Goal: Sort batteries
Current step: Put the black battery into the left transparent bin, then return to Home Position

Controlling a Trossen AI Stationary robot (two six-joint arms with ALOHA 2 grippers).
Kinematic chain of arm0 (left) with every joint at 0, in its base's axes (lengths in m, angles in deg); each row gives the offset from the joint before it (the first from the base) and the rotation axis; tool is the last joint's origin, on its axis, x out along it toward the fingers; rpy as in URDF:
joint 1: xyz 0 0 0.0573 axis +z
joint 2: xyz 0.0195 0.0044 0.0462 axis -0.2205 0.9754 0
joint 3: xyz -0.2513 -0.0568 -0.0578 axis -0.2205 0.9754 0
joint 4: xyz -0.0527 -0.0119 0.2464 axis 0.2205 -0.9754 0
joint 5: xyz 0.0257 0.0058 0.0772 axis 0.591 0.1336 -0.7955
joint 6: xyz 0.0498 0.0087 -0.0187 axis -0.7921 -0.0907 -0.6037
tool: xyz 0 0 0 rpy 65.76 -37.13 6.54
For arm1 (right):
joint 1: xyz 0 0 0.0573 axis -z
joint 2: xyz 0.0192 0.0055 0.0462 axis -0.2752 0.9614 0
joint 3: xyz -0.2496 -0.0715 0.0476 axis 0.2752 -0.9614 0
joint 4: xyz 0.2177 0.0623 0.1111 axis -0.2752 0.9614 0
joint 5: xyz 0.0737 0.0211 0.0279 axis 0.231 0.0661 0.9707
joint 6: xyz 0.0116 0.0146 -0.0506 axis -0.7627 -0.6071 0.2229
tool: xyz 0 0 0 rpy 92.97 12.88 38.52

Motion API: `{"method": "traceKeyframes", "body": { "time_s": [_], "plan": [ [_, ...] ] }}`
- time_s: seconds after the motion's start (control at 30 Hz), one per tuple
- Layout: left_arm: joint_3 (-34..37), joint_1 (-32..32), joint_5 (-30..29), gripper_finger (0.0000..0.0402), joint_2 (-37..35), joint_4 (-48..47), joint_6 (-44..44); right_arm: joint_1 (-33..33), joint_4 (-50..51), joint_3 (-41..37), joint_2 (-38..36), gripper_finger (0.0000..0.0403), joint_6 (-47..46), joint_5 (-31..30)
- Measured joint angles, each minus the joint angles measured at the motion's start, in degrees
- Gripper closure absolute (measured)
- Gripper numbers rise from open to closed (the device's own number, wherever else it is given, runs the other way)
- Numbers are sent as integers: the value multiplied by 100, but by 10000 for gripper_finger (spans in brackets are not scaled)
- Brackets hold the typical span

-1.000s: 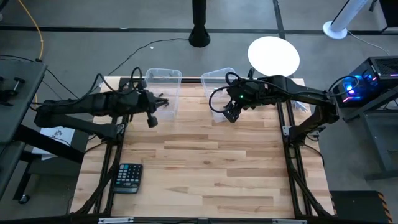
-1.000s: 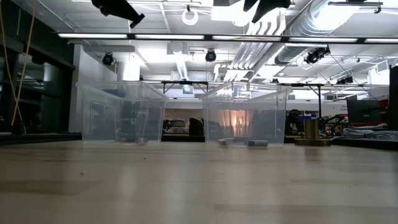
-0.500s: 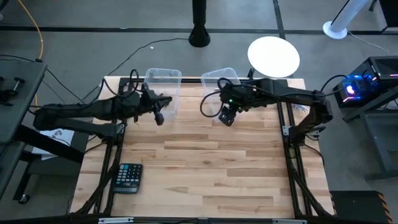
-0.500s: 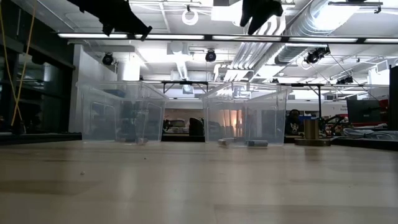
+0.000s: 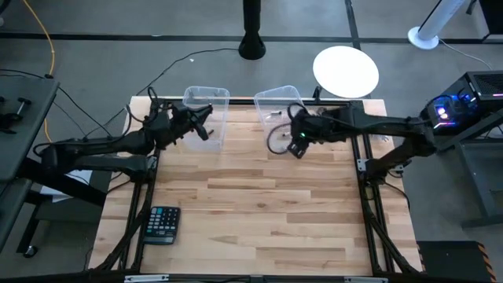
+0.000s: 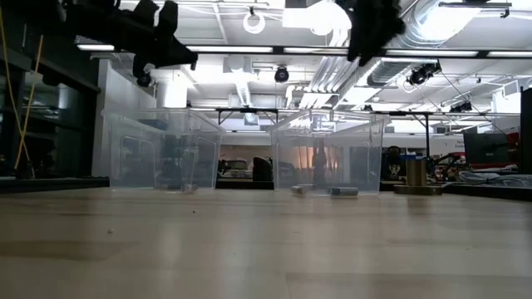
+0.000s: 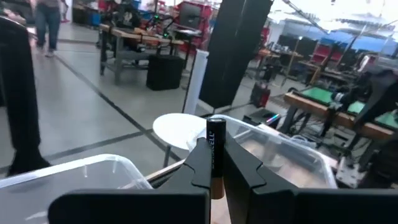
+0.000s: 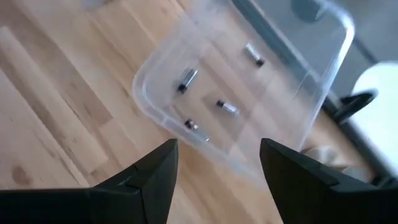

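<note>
So in the last second the left end effector (image 5: 203,126) has swung toward the far side and now hangs right at the near rim of the left bin (image 5: 208,110). It's clamped on a dark battery (image 7: 215,155), which stands upright between the fingers in the left wrist view. My read: that's the carry done and the drop is next, so the dark one looks headed for the left bin.

The right end effector (image 5: 297,145) has slid a bit right and nearer, and now sits over the near edge of the right bin (image 5: 277,96). Its fingers (image 8: 140,186) are spread wide with nothing between them. Below it in the right wrist view are four silvery batteries (image 8: 186,79) lying on that bin's floor, so I'd guess it just finished a drop-off there.

No loose batteries show on the bare desk in the high view, only the calculator (image 5: 163,224) at the near left. Looks close to finished, though tiny cells could hide at this scale.
</note>
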Motion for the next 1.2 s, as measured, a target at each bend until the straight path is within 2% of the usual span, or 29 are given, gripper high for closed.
{"method": "traceKeyframes", "body": {
  "time_s": [0.27,0.47,0.73,0.93,1.07,1.2],
  "plan": [
    [126,326,395,387,-112,-127,38,-458,-1316,-2332,-1229,181,-1661,410],
    [126,431,315,326,-117,-236,426,-813,-2225,-3304,-1629,181,-2555,524],
    [126,433,315,223,-190,-223,431,-933,-2563,-3447,-1641,181,-2658,519],
    [126,433,373,179,-410,-234,431,-931,-2587,-3445,-1641,181,-2653,512],
    [123,431,1231,175,-873,-314,684,-933,-2589,-3440,-1641,181,-2647,510],
    [117,345,2073,175,-1484,-791,1107,-940,-2720,-3440,-1641,181,-2640,347]
  ]
}}
